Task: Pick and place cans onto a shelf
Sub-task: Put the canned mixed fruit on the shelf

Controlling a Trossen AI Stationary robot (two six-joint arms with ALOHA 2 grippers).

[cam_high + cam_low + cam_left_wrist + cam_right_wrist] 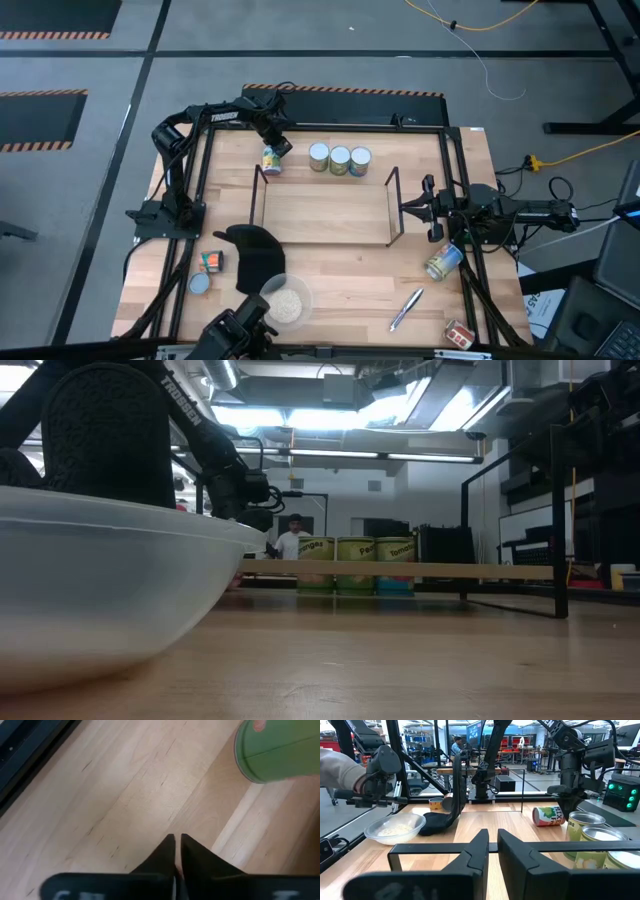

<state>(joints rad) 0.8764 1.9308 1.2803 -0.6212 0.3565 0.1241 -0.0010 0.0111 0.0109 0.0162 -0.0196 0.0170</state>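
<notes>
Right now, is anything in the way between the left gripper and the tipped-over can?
Nothing visible. The left gripper, shut and empty, is right beside the tipped can on the table's far side. Between that can and the shelf, only the shelf's own wire end stands.

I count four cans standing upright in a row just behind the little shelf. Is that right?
Not quite. Only three cans stand upright in a row just behind the little shelf. The fourth can lies on its side at the end of that row. The high view shows this, and the right wrist view also shows that can tipped over.
</notes>
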